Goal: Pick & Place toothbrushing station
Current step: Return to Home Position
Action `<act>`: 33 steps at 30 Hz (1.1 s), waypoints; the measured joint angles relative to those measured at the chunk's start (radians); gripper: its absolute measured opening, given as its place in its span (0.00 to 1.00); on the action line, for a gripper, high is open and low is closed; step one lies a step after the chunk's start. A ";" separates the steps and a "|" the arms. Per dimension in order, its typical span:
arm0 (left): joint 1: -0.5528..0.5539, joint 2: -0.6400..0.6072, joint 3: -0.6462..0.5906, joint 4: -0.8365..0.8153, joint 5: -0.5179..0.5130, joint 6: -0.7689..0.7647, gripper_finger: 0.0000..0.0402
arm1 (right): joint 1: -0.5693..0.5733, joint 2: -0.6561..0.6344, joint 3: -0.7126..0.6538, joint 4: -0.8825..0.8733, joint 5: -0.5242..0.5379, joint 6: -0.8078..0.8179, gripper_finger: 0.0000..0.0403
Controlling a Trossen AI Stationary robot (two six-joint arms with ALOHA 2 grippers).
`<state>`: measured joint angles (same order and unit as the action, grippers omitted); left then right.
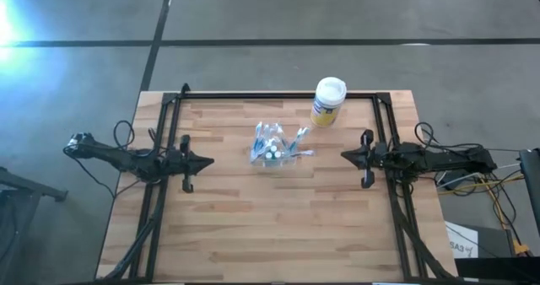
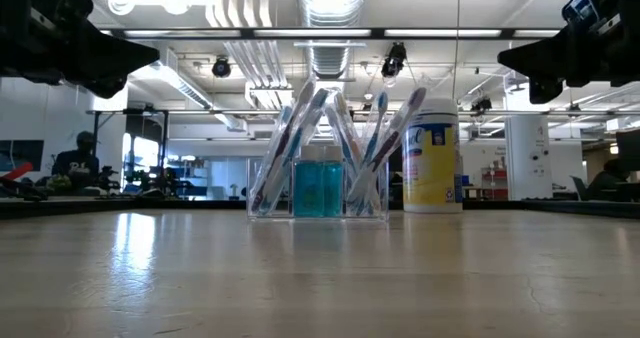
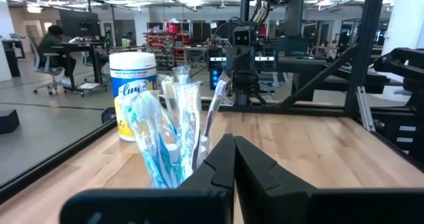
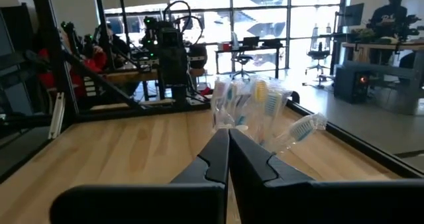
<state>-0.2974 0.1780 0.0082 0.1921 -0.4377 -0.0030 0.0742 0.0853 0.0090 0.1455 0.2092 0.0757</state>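
The toothbrushing station [image 1: 274, 146] is a clear plastic holder standing on its base at the middle of the wooden table, a little toward the far edge. Several wrapped toothbrushes lean out of it, and two white-capped bottles sit inside [image 2: 318, 188]. It also shows as the station [image 3: 173, 141] and the station [image 4: 255, 111] in the wrist views. My left gripper [image 1: 209, 160] is shut and level at the table's left side, well short of the station. My right gripper [image 1: 344, 155] is shut and level at the right side, also apart from it.
A yellow canister with a white lid [image 1: 327, 102] stands at the far edge, right of the station. Black frame rails [image 1: 278, 94] run along the far, left and right sides of the table. People sit at desks in the room beyond.
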 joint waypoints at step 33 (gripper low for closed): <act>0.000 0.000 0.000 -0.021 -0.001 -0.105 0.04 | 0.000 0.003 0.000 -0.015 0.000 0.029 0.02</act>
<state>-0.2970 0.1780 0.0078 0.1715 -0.4385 -0.1085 0.0738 0.0887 0.0090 0.1307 0.2092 0.1047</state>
